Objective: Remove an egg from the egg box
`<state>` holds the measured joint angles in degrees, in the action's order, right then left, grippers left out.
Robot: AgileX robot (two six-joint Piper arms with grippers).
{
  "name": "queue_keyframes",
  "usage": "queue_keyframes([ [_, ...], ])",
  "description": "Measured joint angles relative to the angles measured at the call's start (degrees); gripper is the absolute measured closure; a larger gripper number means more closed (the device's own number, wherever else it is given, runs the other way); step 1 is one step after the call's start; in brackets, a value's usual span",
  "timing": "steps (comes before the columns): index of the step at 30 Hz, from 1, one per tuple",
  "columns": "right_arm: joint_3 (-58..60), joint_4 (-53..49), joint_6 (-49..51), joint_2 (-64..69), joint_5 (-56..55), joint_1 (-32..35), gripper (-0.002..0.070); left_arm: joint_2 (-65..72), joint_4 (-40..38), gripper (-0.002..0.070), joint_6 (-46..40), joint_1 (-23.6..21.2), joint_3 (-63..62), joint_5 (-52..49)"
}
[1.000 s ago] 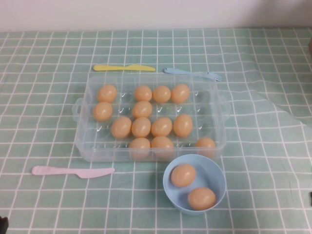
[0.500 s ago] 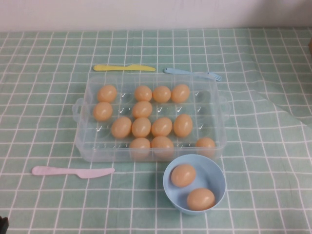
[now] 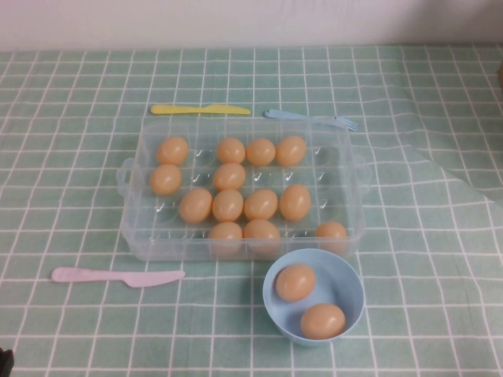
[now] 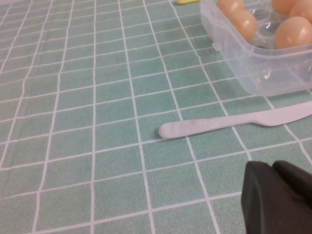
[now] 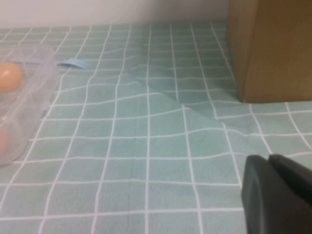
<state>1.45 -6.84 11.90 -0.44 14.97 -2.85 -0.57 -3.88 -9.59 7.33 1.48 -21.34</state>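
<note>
The clear egg box [image 3: 346, 161] stands mid-table with several tan-orange eggs [image 3: 228, 204] in its wells. Two more eggs [image 3: 295, 282] lie in a light-blue bowl [image 3: 272, 302] just in front of the box. My left gripper [image 4: 272, 166] is shut and empty, low over the cloth near the table's front left, away from the box [image 4: 263, 73]. Only a dark tip of it [image 3: 4, 363] shows in the high view. My right gripper [image 5: 269, 158] is shut and empty off to the right of the box [image 5: 29, 97], out of the high view.
A pink plastic knife [image 3: 118, 276] lies in front of the box on the left. A yellow knife [image 3: 200, 109] and a blue fork [image 3: 310, 118] lie behind it. A brown box [image 5: 270, 48] stands at the far right. The cloth is wrinkled on the right.
The nearer egg in the bowl has settled slightly to the left. A dark bit of the right arm at the right edge has left the high view.
</note>
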Motion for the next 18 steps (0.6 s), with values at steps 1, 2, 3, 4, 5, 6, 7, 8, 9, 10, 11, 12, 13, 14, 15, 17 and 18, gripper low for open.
queue_keyframes([
  [1, 0.00, 0.00, 0.00, 0.00, 0.46, -0.19, 0.0694, 0.00, 0.00, 0.0678, 0.00, 0.00, 0.00, 0.00],
  [2, 0.00, 0.00, 0.00, 0.00, 0.75, -0.22, 0.0694, 0.00, 0.00, 0.0678, 0.00, 0.00, 0.00, 0.00],
  [3, 0.00, 0.00, 0.00, 0.00, 0.98, -0.22, 0.0694, 0.00, 0.00, 0.0678, 0.00, 0.00, 0.00, 0.00],
  [4, 0.00, 0.00, 0.00, 0.00, 1.23, -0.22, 0.0694, 0.00, 0.00, 0.0678, 0.00, 0.00, 0.00, 0.00],
  [5, 0.00, 0.00, 0.00, 0.00, 1.35, -0.22, 0.0694, 0.00, 0.00, 0.0678, 0.00, 0.00, 0.00, 0.00],
  [6, 0.00, 0.00, 0.00, 0.00, 1.64, -0.31, 0.0694, 0.00, 0.00, 0.0678, 0.00, 0.00, 0.00, 0.00],
  [7, 0.00, 0.00, 0.00, 0.00, 1.78, -0.31, 0.0694, 0.00, 0.00, 0.0678, 0.00, 0.00, 0.00, 0.00],
  [8, 0.00, 0.08, -0.56, 0.00, 1.91, -0.31, 0.0694, 0.00, 0.00, 0.0678, 0.00, 0.00, 0.00, 0.00],
  [9, 0.00, 1.06, -1.94, 0.00, 2.23, -0.31, 0.0694, 0.00, 0.00, 0.0678, 0.00, 0.00, 0.00, 0.00],
  [10, 0.00, 2.49, -3.84, 0.00, 2.54, -0.31, 0.0694, 0.00, 0.00, 0.0678, 0.00, 0.00, 0.00, 0.00],
  [11, 0.00, 5.05, -7.14, 0.00, 3.13, -0.31, 0.0694, 0.00, 0.00, 0.0678, 0.00, 0.00, 0.00, 0.00],
  [12, 0.00, 8.04, -11.01, 0.00, 3.89, -0.31, 0.0694, 0.00, 0.00, 0.0678, 0.00, 0.00, 0.00, 0.00],
  [13, 0.00, 10.23, -13.79, 0.00, 4.53, -0.31, 0.0694, 0.00, 0.00, 0.0678, 0.00, 0.00, 0.00, 0.00],
  [14, 0.00, 11.87, -15.88, 0.00, 5.02, -0.31, 0.0694, 0.00, 0.00, 0.0678, 0.00, 0.00, 0.00, 0.00],
  [15, 0.00, 13.55, -17.78, 0.00, 5.35, -0.31, 0.0694, 0.00, 0.00, 0.0678, 0.00, 0.00, 0.00, 0.00],
  [17, 0.00, 14.76, -19.19, 0.00, 5.71, -0.31, 0.0694, 0.00, 0.00, 0.0678, 0.00, 0.00, 0.00, 0.00],
  [18, 0.00, 15.17, -19.75, 0.00, 5.72, -0.31, 0.0694, 0.00, 0.00, 0.0678, 0.00, 0.00, 0.00, 0.00],
])
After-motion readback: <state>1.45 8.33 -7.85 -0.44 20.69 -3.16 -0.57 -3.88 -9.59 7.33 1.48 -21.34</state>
